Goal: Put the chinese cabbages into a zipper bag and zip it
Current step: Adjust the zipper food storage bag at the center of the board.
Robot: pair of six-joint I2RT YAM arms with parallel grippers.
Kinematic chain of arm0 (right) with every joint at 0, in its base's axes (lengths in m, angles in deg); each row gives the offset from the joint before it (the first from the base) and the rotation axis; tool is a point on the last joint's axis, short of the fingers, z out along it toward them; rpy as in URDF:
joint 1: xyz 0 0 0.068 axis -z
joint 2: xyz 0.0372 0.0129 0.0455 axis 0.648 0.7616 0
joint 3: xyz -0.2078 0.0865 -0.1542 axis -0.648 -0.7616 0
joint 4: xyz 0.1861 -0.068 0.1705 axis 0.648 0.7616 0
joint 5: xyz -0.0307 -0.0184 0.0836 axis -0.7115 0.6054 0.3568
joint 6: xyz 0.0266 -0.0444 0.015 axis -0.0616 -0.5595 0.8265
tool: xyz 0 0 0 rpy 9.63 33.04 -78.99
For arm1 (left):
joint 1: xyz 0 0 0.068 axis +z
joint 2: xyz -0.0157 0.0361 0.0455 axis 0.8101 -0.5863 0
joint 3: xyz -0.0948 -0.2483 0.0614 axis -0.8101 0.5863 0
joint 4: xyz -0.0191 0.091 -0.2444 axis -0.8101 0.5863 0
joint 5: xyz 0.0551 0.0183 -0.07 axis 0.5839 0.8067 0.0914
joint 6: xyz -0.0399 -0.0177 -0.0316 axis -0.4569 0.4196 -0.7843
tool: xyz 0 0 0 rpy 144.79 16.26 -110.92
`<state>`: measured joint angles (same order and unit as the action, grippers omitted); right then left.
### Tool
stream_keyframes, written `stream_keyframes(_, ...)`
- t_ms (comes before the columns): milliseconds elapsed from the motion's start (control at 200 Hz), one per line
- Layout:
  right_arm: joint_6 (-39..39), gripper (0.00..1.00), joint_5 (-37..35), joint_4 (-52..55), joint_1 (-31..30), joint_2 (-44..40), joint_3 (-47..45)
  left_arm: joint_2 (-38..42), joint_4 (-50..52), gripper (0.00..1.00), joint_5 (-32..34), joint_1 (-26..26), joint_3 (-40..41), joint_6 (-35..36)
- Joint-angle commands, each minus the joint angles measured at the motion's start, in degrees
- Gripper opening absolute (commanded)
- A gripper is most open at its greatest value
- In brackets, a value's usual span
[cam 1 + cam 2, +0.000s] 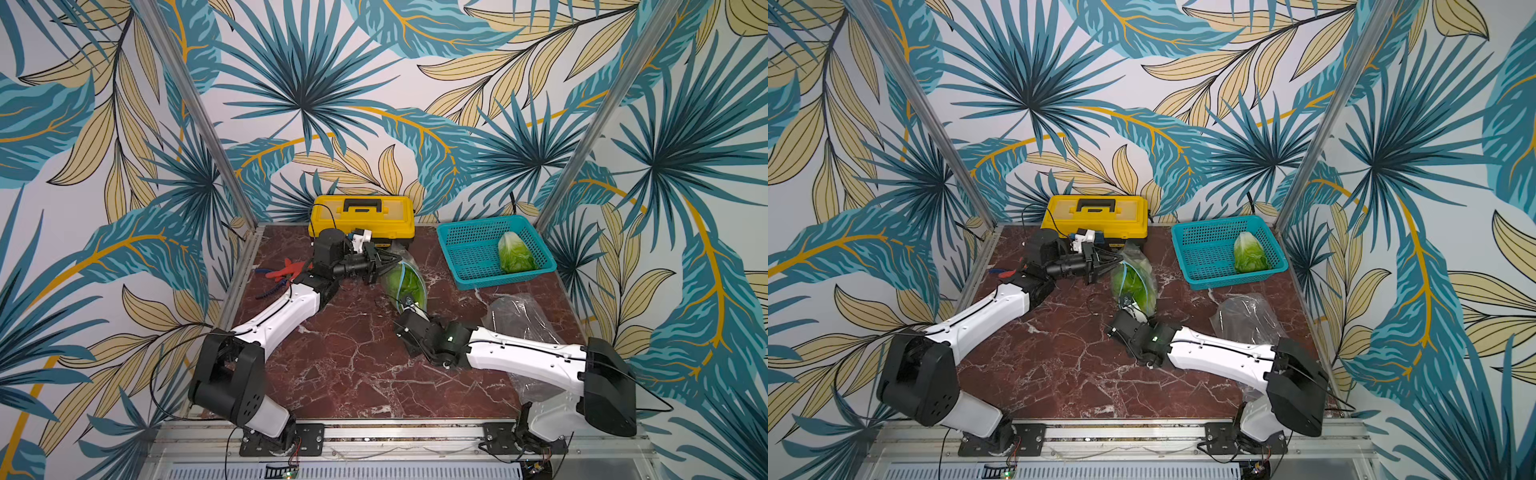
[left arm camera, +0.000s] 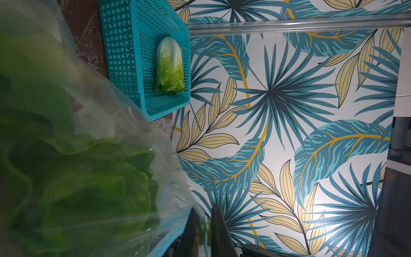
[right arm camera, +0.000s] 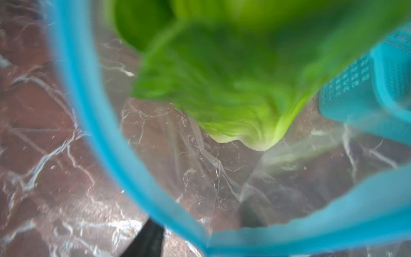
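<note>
- The tabletop carries everything. The basket sits at its far right corner, and the zipper bag is propped up near the middle, a little in from the far edge.
- The step in hand, as I judge it, is taking hold of the bag's rim with the right gripper. To do it well, keep the blue zip rim stretched wide. Seat the head deep, so that no leaf lies across the zip track when it is time to close.
- One cabbage lies in the basket against its right wall. Green leaf fills the bag, probably the other two heads, though I cannot count them. Room should be left for the last one.
- The left gripper is pressed together on the far side of the bag's rim and holds the mouth up. Its wrist view shows the plastic edge pinched between the fingers.
- The right gripper sits at the near side of the mouth and is closing on the rim. It is still spread, not closed on a leaf. It should close fully, without dragging the rim.
</note>
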<state>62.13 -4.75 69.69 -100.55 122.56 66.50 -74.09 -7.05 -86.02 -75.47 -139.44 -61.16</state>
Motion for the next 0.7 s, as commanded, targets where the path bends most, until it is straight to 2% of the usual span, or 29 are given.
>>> stream_keyframes(0,0.3,0.29,-4.2,-4.0,-0.2,-0.3,-2.0,-0.4,-1.2,0.00,0.2,0.2,-2.0,0.1)
stream_keyframes(70,-3.0,0.13,-4.6,-5.5,0.3,-1.6,-2.1,-0.2,-1.2,0.00,0.0,0.2,-2.1,-0.1)
stream_keyframes(155,-9.4,0.00,-5.1,-3.6,0.8,-5.5,-0.4,1.0,-0.5,0.00,-0.5,0.5,-2.5,-0.9)
stream_keyframes(285,-20.7,0.00,-2.7,0.6,2.6,-15.2,2.8,5.6,9.2,0.00,0.7,0.9,-4.9,2.2)
stream_keyframes(355,-25.4,0.00,5.1,1.9,6.6,-18.5,2.4,7.9,13.3,0.00,1.4,1.6,-5.6,3.2)
stream_keyframes(541,-28.2,0.00,19.1,13.6,13.3,-20.7,16.7,14.0,18.6,0.00,3.8,3.3,-7.3,3.2)
stream_keyframes(591,-29.0,0.00,24.0,17.0,16.8,-19.3,19.1,15.7,19.1,0.00,4.9,3.3,-5.5,3.3)
stream_keyframes(656,-30.7,0.00,26.5,20.7,19.0,-17.3,20.5,17.1,18.9,0.00,6.4,3.5,-2.0,2.7)
stream_keyframes(696,-30.8,0.00,31.2,21.7,20.3,-16.9,21.6,17.6,18.9,0.00,7.0,3.7,-0.4,2.7)
